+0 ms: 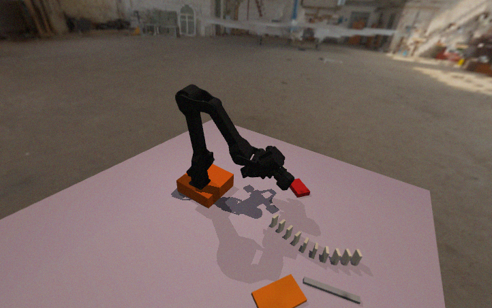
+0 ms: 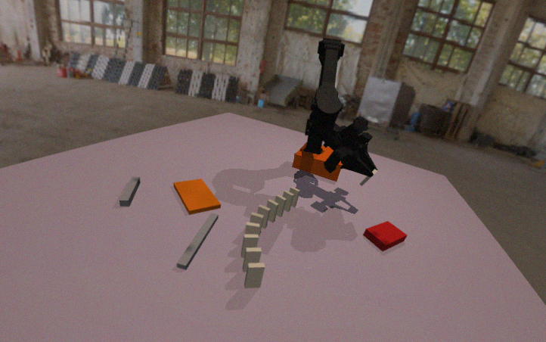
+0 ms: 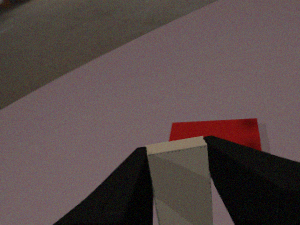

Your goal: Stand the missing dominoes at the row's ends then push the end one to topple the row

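Note:
My gripper (image 1: 289,184) (image 2: 373,173) (image 3: 175,151) is shut on a pale domino (image 2: 366,178) (image 3: 181,174), held in the air and tilted, on the red block's side of the row. The arm hides this domino in the top view. Several pale dominoes stand upright in one curved row. Its end domino nearest the arm base (image 1: 274,221) (image 2: 295,197) and its far end domino (image 1: 356,257) (image 2: 254,275) both stand. No loose domino shows lying on the table.
A red block (image 1: 300,187) (image 2: 384,234) (image 3: 220,130) lies beside the row. On the other side lie an orange plate (image 1: 279,293) (image 2: 196,196) and a long grey bar (image 1: 330,289) (image 2: 197,241). A shorter grey bar (image 2: 129,191) lies beyond the plate. The arm stands on an orange base (image 1: 222,176).

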### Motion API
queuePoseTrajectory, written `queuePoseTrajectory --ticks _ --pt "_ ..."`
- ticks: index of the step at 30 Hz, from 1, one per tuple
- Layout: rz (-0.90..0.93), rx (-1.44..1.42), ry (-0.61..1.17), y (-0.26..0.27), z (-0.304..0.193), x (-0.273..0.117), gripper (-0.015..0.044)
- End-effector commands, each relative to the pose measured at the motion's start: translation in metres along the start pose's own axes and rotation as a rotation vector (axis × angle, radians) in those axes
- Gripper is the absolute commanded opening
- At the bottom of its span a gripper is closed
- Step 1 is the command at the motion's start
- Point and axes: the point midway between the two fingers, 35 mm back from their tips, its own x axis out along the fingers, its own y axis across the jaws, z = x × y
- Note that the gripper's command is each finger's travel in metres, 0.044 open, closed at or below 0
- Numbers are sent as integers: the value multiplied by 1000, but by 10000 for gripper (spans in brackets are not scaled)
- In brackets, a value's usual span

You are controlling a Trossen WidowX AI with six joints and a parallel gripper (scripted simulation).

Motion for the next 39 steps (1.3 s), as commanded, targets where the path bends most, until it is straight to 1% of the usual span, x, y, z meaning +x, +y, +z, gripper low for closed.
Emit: queuePoseTrajectory --ticks 1,17,39 --pt "13 -21 -61 4 -1 -7 107" --pt "53 -180 -290 32 -7 -42 107" --pt "54 -186 -296 32 -11 -41 107"
